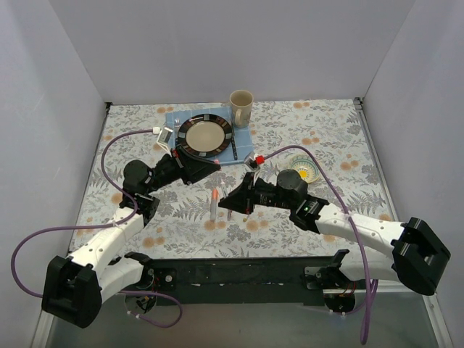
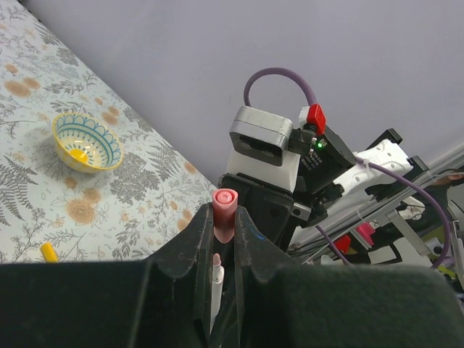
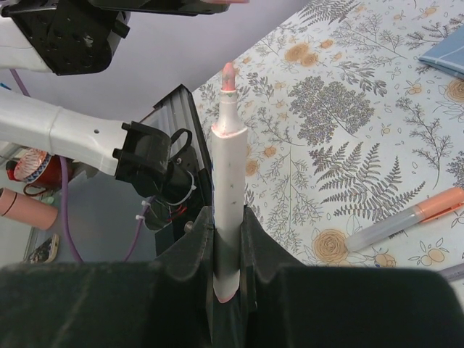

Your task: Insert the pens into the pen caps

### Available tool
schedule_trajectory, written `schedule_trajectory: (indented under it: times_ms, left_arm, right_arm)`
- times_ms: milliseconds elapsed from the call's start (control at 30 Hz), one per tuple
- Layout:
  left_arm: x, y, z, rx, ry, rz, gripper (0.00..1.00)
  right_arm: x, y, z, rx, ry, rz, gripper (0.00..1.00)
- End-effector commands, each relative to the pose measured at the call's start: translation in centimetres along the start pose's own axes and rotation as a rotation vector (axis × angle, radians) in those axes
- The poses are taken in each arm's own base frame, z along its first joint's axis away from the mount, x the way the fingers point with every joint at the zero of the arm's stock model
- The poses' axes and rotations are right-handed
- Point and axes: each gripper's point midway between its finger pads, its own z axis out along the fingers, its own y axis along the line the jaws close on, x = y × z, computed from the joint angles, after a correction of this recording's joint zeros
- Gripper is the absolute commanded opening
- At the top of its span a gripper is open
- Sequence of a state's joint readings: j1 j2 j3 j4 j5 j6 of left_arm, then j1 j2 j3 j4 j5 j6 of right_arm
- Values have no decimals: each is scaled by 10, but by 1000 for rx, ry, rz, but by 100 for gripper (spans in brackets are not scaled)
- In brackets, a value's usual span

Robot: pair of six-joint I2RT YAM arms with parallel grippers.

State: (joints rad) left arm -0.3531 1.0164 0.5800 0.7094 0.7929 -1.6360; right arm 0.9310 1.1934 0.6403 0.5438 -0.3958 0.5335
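Jaws on both arms are clamped just near-side of the plate (image 1: 205,135): the right gripper (image 3: 228,217) pinches a whitish, pink-tipped pen (image 3: 229,167) upright, the left gripper (image 2: 223,221) a short pink cap (image 2: 224,206). Mating this pair seems the step in hand; the tip, not yet inside, needs aligning, then a straight push.

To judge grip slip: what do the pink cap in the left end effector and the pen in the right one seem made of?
The pink cap looks like matte plastic: even colour, rounded rim. The pen seems smooth whitish plastic with a slight sheen; its pink tip may be felt.
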Motion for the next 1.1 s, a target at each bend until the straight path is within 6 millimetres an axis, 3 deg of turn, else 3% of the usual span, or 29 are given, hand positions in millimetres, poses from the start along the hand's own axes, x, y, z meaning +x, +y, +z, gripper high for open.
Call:
schedule_trajectory:
  times_ms: [0,600,867,1067]
  left_arm:
    - [6,-9,-4,23,19,21,0]
    - [17,5,-10,-28,39,26,0]
    - [35,15,-16,-48,89,-2,0]
    - [48,19,-21,-59,131,-33,1]
  right_arm:
    - [-29,14,9,-29,-76,-32,1]
    - [-30,14,10,-9,-89,-17,1]
    - [-33,10,12,13,-105,-12,1]
    - [-43,-7,14,121,-112,-46,1]
